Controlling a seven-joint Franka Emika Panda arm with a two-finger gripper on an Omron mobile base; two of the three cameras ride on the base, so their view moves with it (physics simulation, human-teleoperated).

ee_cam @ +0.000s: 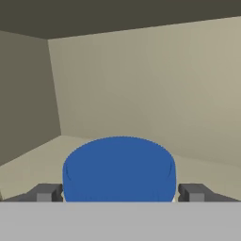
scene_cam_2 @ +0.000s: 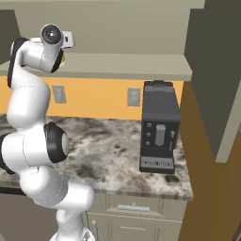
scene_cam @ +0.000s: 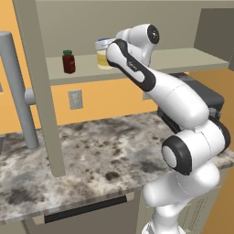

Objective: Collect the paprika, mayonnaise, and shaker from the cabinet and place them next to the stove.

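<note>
- fingertips [ee_cam: 47, 193] of the robot's two-finger gripper [ee_cam: 120, 194] are seen low in the hand view, small and dark, one on each side of the blue lid of the pale yellow-cream mayonnaise jar [ee_cam: 119, 169]; they stand wide, just beside the lid's flanks, and whether they already touch it cannot be told.
- mayonnaise jar: it is judged rigid and smooth-walled, the heavier of the two containers, so some slip is to be expected under a light squeeze; a hold across the lid or just under its rim, with the pads on opposite sides, is judged the safest, and the jar should be kept upright when lifted.
- speckled grey-brown stone counter [scene_cam: 105, 151] lies below the shelf in the left base view, and a black boxy coffee machine [scene_cam_2: 160, 127] stands on it in the right base view.
- beige-olive wall cabinet [scene_cam: 41, 91] is open, and the jar is seen on its plain shelf in the left base view, partly hidden by the white arm's wrist.
- small dark red paprika jar with a green lid [scene_cam: 68, 61] is left on the same shelf, well apart from the mayonnaise, upright and untouched; it is judged light and easy to tip, so a hold low on its body would be preferred.
- bare back wall of the cabinet is seen beyond the lid in the hand view.
</note>
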